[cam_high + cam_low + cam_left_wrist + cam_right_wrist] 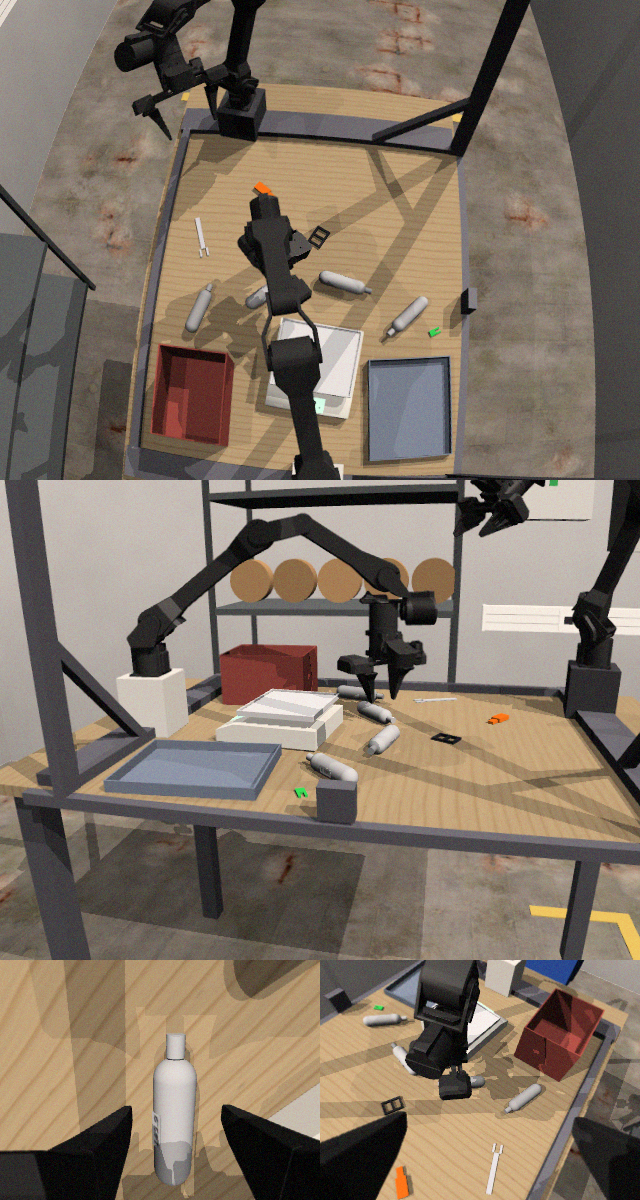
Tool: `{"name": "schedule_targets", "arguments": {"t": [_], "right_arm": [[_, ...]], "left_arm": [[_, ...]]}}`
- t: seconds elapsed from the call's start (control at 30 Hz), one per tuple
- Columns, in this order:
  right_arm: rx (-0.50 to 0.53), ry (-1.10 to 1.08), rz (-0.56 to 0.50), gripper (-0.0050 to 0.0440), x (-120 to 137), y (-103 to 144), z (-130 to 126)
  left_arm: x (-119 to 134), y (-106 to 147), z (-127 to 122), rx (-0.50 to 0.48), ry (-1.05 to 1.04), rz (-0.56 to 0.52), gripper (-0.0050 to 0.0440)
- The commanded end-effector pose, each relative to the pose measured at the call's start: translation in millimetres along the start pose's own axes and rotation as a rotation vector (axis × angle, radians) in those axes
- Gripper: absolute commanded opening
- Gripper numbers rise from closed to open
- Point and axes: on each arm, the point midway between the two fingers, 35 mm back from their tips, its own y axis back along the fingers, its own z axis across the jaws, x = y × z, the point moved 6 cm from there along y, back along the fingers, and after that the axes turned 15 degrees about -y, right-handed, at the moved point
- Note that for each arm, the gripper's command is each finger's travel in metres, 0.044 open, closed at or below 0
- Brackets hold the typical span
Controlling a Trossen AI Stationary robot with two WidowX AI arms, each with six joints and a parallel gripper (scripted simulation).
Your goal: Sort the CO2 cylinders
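My left gripper (381, 699) (176, 1112) is open above a grey cylinder (255, 298) (374, 712) (175, 1095) behind the scale; its fingers stand either side of it, not touching. Its stamp is unreadable. A second cylinder (199, 308) (355, 692) (525, 1097) lies near the red bin (225, 403) (263, 676) (545, 1057). A third (342, 282) (384, 739) (402, 1057) and a fourth (409, 313) (332, 767) (381, 1020) lie toward the blue tray (408, 413) (191, 769). The scale (338, 356) (294, 704) bears nothing visible. My right gripper (192, 128) (470, 534) is open and empty, high up.
An orange piece (262, 189) (498, 718) (401, 1182), a white forked tool (200, 235) (435, 700) (492, 1172) and a black frame lie on the table. A green clip (434, 332) (301, 792) and a grey block (468, 301) (337, 800) are near the fourth cylinder.
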Motion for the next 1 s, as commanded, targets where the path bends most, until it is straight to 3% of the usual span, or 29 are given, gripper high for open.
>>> {"name": "schedule_targets", "arguments": {"t": [0.0, 0.97], "right_arm": [[-0.021, -0.001, 0.014, 0.0440, -1.8, 5.1, 1.7], [-0.020, -0.004, 0.018, 0.0440, 0.2, 4.2, 3.2]], "left_arm": [[-2.2, 5.7, 3.8, -0.014, -0.015, -0.005, 0.0256], [-2.0, -35.1, -1.0, 0.001, -0.010, -0.002, 0.0256]]}}
